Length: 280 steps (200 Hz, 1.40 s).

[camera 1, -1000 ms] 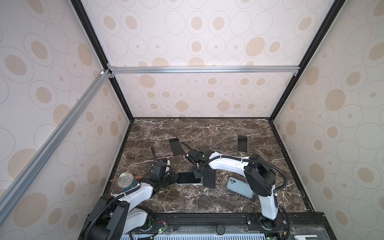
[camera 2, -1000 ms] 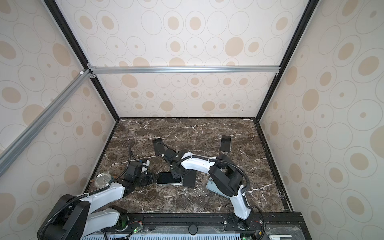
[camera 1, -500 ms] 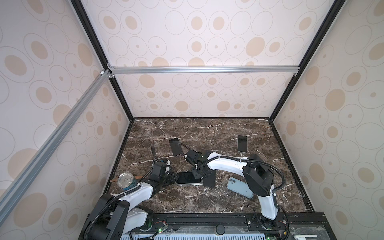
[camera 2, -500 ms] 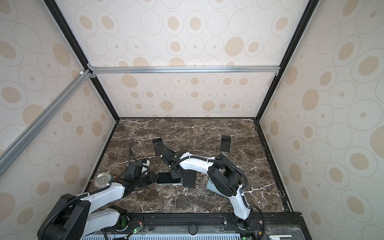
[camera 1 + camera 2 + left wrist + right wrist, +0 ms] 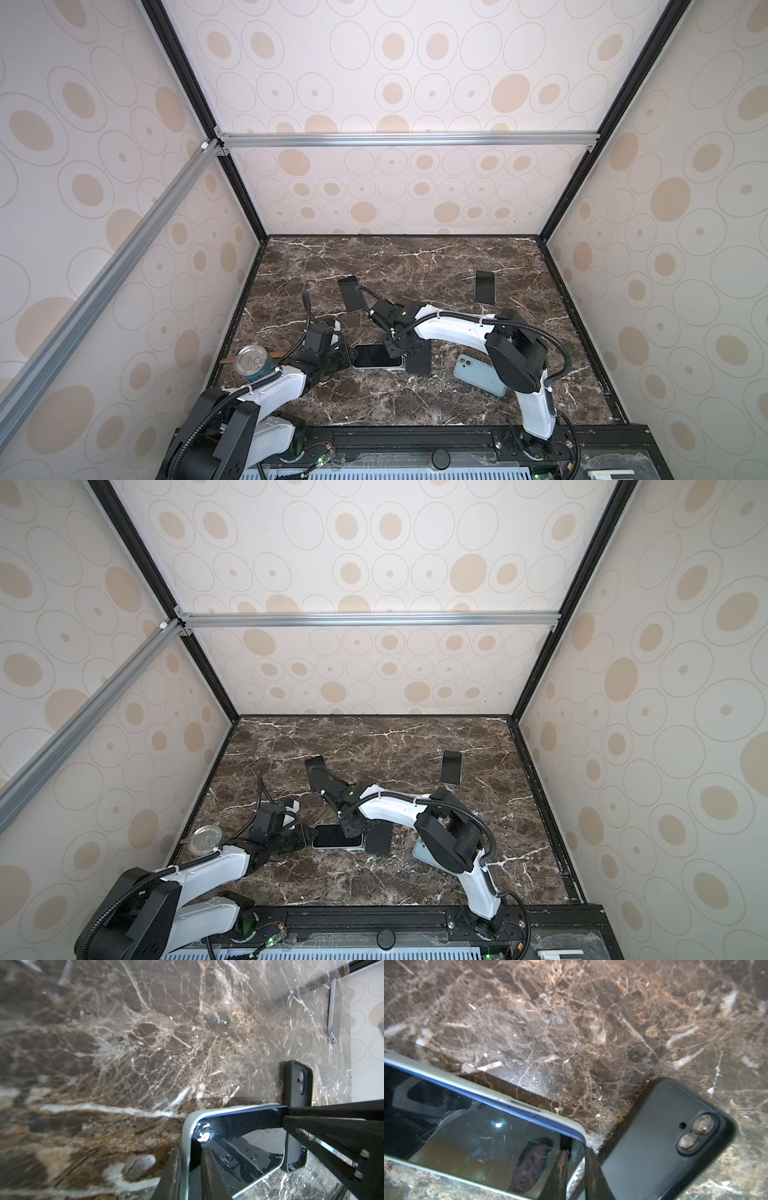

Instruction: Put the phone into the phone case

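top views look down; close wrist views share the phone point(image 5: 239, 1126).

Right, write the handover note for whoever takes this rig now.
Left hand: shut, pinching one end of the phone and its pale case.
Right hand: shut on the opposite end.
Phone lies screen up in the case; a black case lies beside it, back up.
Done: phone laid in the case.
To do: a blue edge shows above the rim along one long side, so it seems not fully seated; press it in, then release.
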Tool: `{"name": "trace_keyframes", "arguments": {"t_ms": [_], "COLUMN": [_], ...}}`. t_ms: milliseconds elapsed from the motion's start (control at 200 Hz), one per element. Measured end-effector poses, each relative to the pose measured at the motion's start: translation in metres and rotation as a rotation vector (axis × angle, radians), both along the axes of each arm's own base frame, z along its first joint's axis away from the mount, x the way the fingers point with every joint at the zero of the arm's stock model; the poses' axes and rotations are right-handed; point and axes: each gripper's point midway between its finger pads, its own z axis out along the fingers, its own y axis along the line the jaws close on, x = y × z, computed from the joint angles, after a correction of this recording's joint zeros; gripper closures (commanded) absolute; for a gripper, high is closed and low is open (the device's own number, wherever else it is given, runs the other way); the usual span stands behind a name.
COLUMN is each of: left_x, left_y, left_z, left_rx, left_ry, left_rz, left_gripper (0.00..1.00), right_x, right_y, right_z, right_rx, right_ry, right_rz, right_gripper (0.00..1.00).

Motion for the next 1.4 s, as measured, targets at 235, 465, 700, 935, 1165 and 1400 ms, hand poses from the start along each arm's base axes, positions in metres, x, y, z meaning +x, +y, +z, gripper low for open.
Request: {"name": "trace_keyframes", "arguments": {"t_ms": [235,465,700,935,1165,1400], "left_x": [0.001,0.001,0.001,0.002,0.019,0.042], "left_y": [0.0,0.001,0.001,0.001,0.0,0.001], "left_z": [0.001,0.001,0.001,0.002,0.027,0.086], "left_rx": [0.0,0.004,0.003,0.004,0.016,0.042], "left_ry": [-0.006,-0.006,-0.009,-0.011,-0.068,-0.226], "left_rz": [0.002,0.006,0.005,0.006,0.015,0.012], "left_gripper": [0.81,0.81,0.81,0.81,0.8,0.79], "right_x": [-0.001,0.007,0.013,0.016,0.015,0.017], "right_y": [0.0,0.018,0.069,0.072,0.043,0.033], "right_z": [-0.002,-0.007,-0.005,0.008,0.015,0.04], "right_rx": [0.011,0.134,0.361,0.338,0.161,0.098], "right_ry": [0.006,0.015,0.031,0.023,0.033,0.013], "right_rz": [-0.015,-0.033,0.014,0.05,0.111,0.217], "right_gripper": [0.84,0.84,0.84,0.82,0.77,0.74]}}
